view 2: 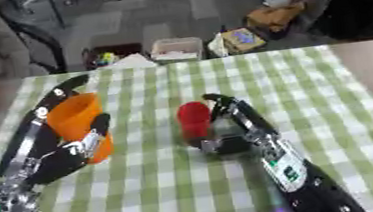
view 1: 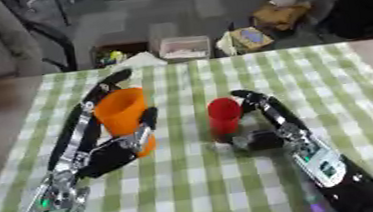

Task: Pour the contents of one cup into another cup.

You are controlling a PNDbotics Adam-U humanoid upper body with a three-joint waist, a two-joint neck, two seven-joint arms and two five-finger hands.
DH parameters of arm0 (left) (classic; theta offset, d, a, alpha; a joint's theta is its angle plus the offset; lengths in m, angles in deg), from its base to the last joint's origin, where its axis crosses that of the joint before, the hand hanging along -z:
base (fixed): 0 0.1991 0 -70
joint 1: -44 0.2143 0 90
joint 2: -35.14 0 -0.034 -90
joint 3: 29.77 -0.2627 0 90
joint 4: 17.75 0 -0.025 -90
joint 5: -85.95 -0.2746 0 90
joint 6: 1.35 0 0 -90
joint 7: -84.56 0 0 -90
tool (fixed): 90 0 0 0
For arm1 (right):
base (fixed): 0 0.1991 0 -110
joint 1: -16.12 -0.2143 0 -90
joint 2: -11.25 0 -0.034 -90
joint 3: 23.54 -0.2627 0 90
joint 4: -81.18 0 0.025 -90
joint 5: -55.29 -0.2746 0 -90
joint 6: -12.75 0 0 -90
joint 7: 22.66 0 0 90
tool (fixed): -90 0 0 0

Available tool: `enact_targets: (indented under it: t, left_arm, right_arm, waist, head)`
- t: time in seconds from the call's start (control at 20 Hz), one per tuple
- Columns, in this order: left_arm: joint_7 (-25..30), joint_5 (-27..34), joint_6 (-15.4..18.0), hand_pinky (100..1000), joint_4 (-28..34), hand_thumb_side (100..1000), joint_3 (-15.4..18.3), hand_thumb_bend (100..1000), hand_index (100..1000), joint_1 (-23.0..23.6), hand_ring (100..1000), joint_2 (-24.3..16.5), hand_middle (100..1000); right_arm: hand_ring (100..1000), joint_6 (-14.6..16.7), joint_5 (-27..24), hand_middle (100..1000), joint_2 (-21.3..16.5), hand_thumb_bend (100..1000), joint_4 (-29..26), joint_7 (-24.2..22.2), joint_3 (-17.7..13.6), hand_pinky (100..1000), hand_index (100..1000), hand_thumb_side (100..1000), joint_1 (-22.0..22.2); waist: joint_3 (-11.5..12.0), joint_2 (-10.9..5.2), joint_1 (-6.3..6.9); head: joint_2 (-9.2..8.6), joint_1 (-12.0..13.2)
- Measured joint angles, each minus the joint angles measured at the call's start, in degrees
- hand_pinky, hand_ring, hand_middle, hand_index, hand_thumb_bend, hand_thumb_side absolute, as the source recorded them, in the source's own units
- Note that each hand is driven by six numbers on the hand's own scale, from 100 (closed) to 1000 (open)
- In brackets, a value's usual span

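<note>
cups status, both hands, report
Left hand wrapped round orange cup, upright above the checked cloth. Right hand beside red cup, grip unclear. Nothing between the cups.

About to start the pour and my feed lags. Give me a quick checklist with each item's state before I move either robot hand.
1. Left robot hand wrapped round the orange cup: ok, fingers behind it, thumb in front.
2. Right robot hand gripping the red cup: cannot tell; fingers lie beside it, closure unclear.
3. Both cups upright: ok.
4. Cups apart, room to tilt: ok, bare cloth lies between them.
5. Contents in either cup: cannot tell, the insides show only in part.
6. Spills on the cloth: ok, none seen.
</note>
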Motion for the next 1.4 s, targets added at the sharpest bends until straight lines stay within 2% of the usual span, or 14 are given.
enact_targets:
  t: [0.55, 0.75, 1.4]
  left_arm:
    - [0.4, 0.0, -0.1, 366, 0.0, 331, -0.4, 100, 894, -0.1, 452, 0.5, 458]
    - [0.5, 0.0, -0.2, 366, 0.2, 335, -0.5, 100, 894, -0.1, 452, 0.9, 458]
    - [0.8, 0.3, -0.5, 367, 0.8, 350, -0.8, 100, 894, -0.4, 458, 1.5, 458]
  right_arm:
    - [931, 0.0, 1.3, 479, 0.7, 562, 1.5, 1.5, -0.4, 728, 917, 392, -1.4]
    - [930, -0.1, 1.3, 476, 1.0, 583, 1.9, 2.0, -0.4, 726, 917, 383, -1.7]
    - [918, -0.3, 1.8, 459, 1.8, 564, 2.8, 3.1, -0.8, 711, 914, 380, -2.9]
  waist:
    - [0.5, 0.0, 0.07]
    - [0.7, 0.0, 0.12]
    - [1.5, 0.09, 0.65]
  head:
    - [-0.01, 0.0]
    - [-0.02, 0.0]
    - [-0.49, -0.3]
